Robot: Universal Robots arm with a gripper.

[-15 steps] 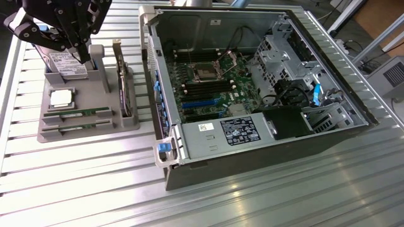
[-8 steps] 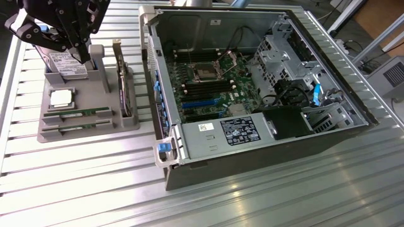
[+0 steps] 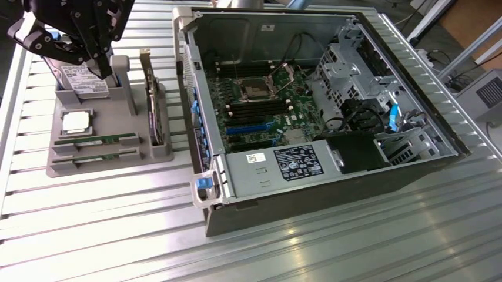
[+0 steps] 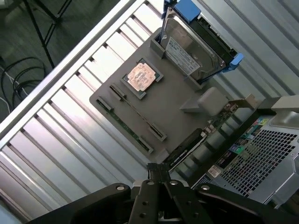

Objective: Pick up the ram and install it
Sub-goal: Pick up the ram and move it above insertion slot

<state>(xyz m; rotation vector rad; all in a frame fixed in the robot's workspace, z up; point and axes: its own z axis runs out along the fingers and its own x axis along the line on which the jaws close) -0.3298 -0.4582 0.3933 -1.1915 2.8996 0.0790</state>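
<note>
ram (image 3: 94, 140) in tray (image 3: 117, 120); hand (image 3: 100, 71) closed, empty, well apart frm it

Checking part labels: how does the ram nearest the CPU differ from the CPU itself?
The ram is a long, narrow green stick; the CPU is square and silver. The ram sits in a slim slot; the CPU lies flat in a square recess. Both rest on the grey holder.
</note>
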